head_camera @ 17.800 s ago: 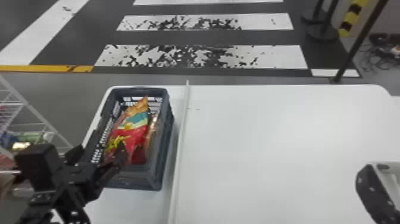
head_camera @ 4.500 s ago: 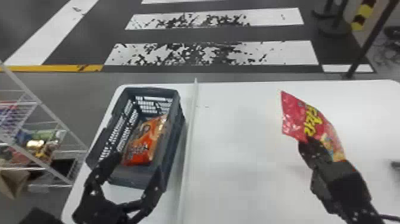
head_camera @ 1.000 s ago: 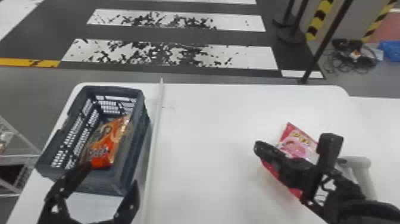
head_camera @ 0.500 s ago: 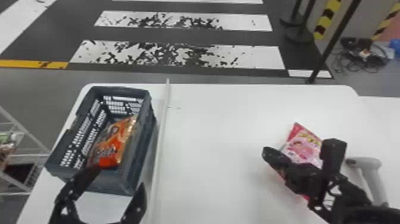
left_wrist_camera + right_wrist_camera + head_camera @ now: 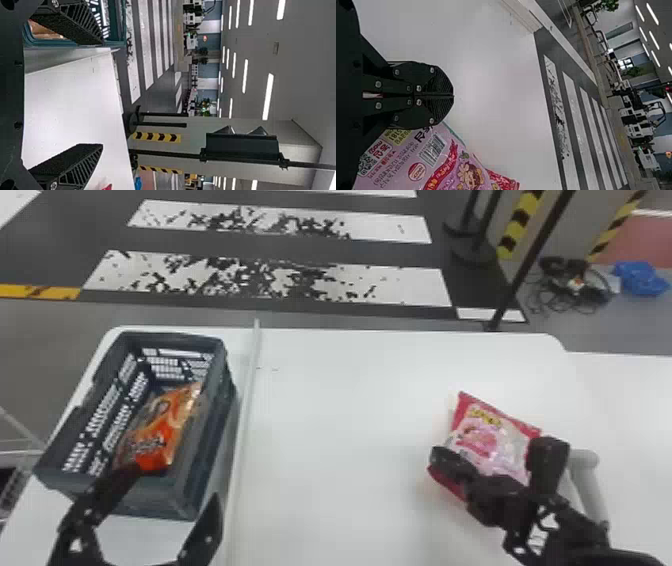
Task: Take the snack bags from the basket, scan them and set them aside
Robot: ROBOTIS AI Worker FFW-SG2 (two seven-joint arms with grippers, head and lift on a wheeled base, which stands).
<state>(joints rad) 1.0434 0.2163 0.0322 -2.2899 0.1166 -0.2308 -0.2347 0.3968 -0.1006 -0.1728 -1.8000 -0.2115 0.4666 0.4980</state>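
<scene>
In the head view my left gripper (image 5: 172,487) is open at the near end of the dark basket (image 5: 207,460), one finger over its rim beside an orange snack bag (image 5: 162,435) lying inside. The left wrist view has the left gripper (image 5: 81,95) spread wide, the basket rim (image 5: 79,42) past one finger. My right gripper (image 5: 452,462) is over a pink and red snack bag (image 5: 492,435) at the table's right. In the right wrist view the right gripper's (image 5: 453,95) fingers meet with nothing between them, beside the pink bag (image 5: 443,158), barcode visible.
A pale handheld scanner (image 5: 587,480) is just right of the right gripper. A thin raised strip (image 5: 245,415) runs front to back across the white table (image 5: 345,415), right of the basket. A wire rack (image 5: 20,450) stands left of the table.
The red bag, in the basket earliest and later raised in my right gripper, is no longer held up; that gripper is now lower over the pink and red bag. The left gripper stayed open. The head view shifted.
</scene>
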